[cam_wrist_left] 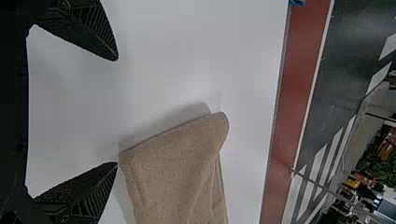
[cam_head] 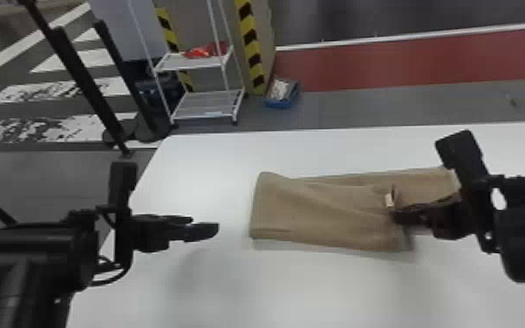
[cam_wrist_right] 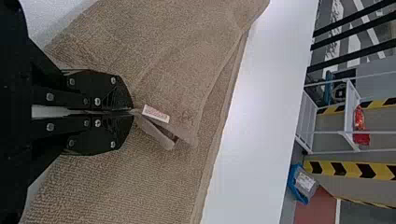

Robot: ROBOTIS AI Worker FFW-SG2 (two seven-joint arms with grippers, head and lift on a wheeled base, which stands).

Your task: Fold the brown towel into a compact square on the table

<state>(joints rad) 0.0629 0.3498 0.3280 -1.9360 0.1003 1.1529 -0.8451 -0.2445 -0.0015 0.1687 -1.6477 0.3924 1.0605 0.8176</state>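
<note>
The brown towel (cam_head: 318, 209) lies folded into a long strip on the white table (cam_head: 301, 288), its upper layer wrinkled toward the right. Over its right part is my right gripper (cam_head: 399, 216). In the right wrist view the right gripper (cam_wrist_right: 133, 112) is shut on a pinched bit of the towel (cam_wrist_right: 187, 60), beside a small white label (cam_wrist_right: 156, 114). My left gripper (cam_head: 207, 229) is held above the table, left of the towel and apart from it. In the left wrist view the left gripper (cam_wrist_left: 117, 112) is open, its fingers wide apart, with the towel's folded end (cam_wrist_left: 173, 163) beyond them.
Past the table's far edge stand a white wire shelf (cam_head: 200, 63) with a red item, a striped pillar (cam_head: 250, 48) and a blue box (cam_head: 281, 93) on the floor. Black posts (cam_head: 83, 83) rise beyond the table's left side.
</note>
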